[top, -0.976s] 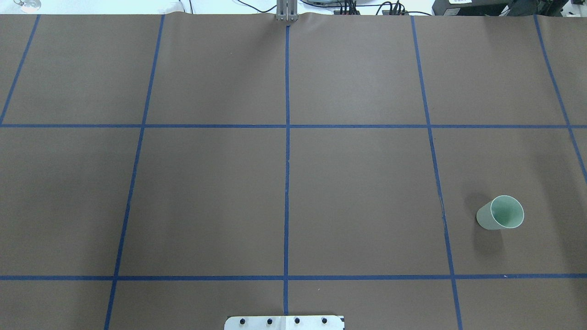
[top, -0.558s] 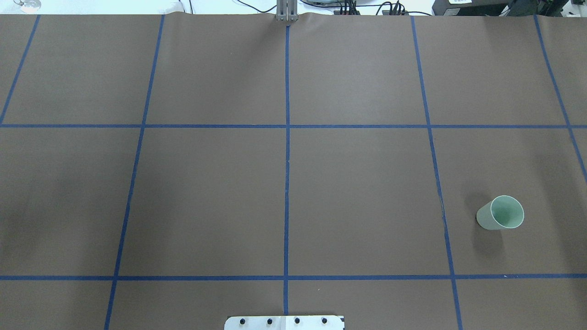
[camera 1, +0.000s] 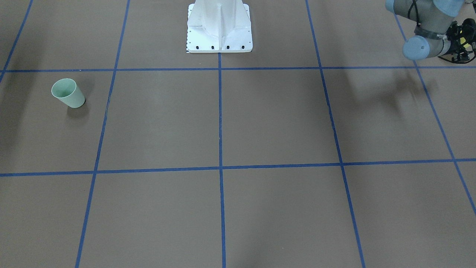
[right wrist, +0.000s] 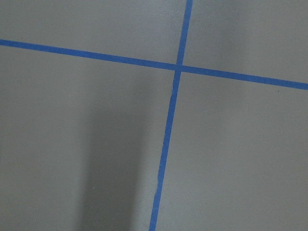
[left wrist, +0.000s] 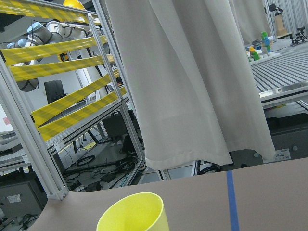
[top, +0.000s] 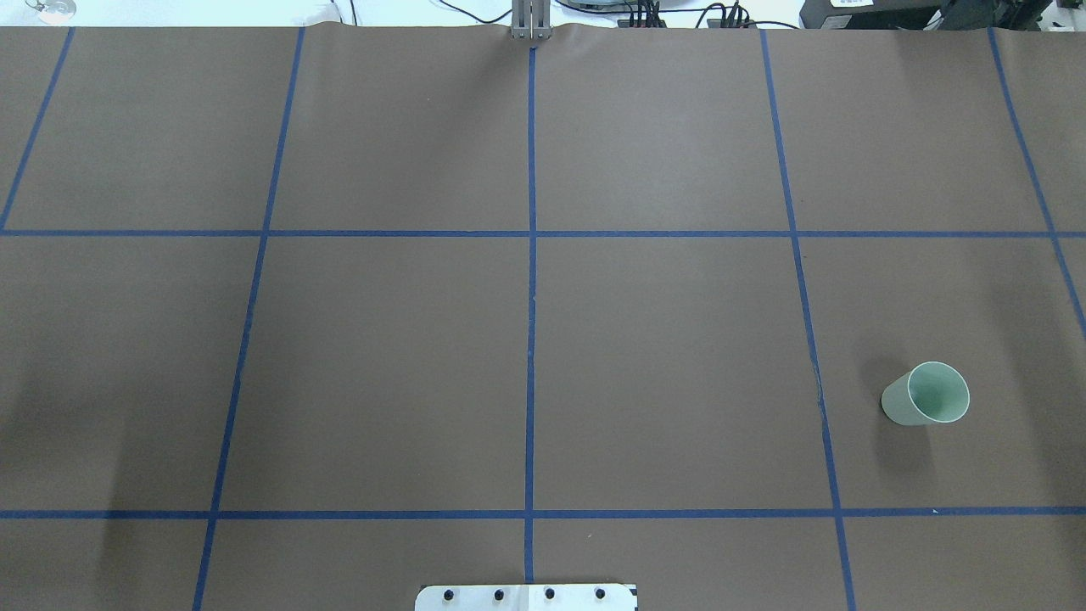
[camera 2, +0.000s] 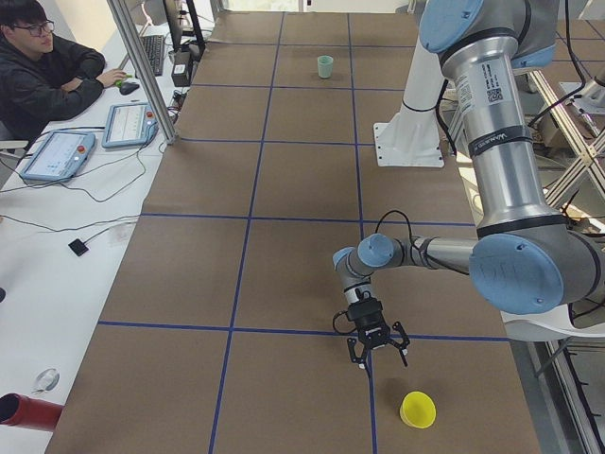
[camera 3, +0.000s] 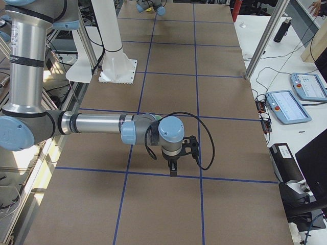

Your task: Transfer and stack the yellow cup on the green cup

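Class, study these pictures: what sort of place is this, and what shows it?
Most likely a robotics lab: an industrial robot arm reaches over a table gridded with blue tape, while an operator sits by control tablets.

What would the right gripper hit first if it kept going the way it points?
Most likely the table: the right gripper points straight down at it, and its wrist view shows only the brown surface crossed by blue tape, with nothing else in the way.
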Action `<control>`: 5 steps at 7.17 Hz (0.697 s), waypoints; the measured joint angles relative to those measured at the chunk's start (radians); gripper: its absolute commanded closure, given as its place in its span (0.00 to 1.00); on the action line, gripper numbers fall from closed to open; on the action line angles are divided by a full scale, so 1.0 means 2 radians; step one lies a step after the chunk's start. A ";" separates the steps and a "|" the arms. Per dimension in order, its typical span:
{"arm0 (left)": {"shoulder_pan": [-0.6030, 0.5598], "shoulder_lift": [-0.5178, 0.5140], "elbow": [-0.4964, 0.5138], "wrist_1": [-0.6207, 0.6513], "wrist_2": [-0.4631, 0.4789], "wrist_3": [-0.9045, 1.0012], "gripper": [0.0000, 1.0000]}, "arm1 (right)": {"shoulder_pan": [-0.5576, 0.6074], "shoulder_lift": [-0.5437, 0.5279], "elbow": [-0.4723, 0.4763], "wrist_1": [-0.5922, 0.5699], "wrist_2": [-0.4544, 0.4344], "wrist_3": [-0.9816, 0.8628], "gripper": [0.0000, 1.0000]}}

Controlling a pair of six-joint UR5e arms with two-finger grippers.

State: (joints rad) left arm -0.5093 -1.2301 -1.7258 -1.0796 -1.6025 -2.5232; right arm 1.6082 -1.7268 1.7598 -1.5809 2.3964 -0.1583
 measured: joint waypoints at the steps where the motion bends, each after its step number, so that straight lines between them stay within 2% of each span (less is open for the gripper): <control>1: 0.006 -0.003 0.010 0.000 -0.003 -0.022 0.00 | 0.000 0.000 -0.001 0.000 -0.001 -0.001 0.00; 3: 0.025 -0.010 0.031 -0.003 -0.022 -0.053 0.00 | -0.001 0.001 -0.001 0.000 -0.001 -0.001 0.00; 5: 0.046 -0.032 0.083 -0.023 -0.037 -0.075 0.00 | -0.002 0.001 -0.002 0.000 -0.002 -0.002 0.00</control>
State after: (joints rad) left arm -0.4166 -1.2942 -1.5594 -1.1262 -1.6769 -2.6737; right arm 1.6035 -1.7247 1.7566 -1.5815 2.3931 -0.1624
